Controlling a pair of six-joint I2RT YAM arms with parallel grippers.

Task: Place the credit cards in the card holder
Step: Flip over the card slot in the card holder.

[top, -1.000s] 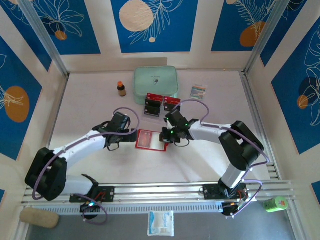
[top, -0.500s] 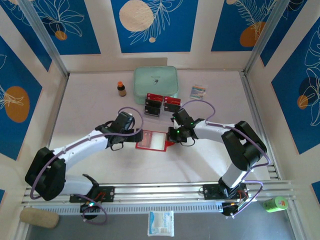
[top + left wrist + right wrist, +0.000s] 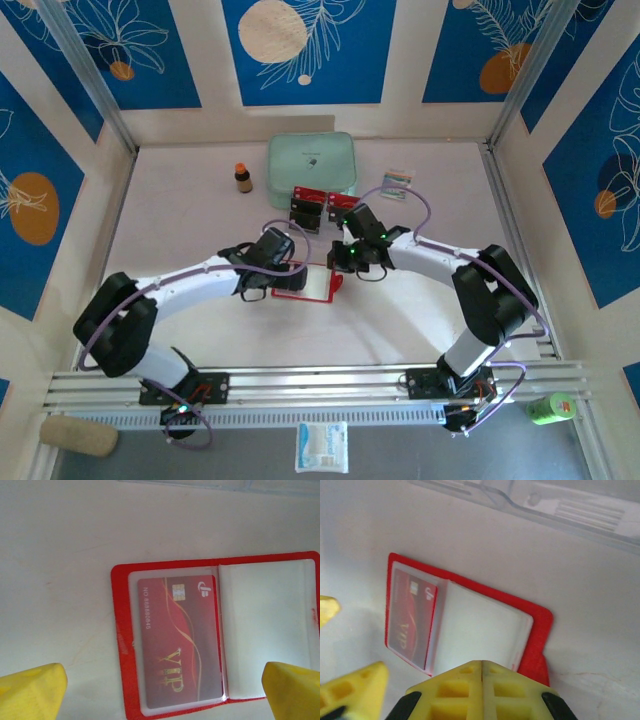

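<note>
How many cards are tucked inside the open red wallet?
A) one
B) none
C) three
A: the card holder lies open with a single credit card inside, and its other pocket looks blank.

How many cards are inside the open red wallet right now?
1: a red VIP chip card in the left clear pocket of the red fold-over wallet; the other pocket looks empty. Cards beneath may be hidden.
</note>
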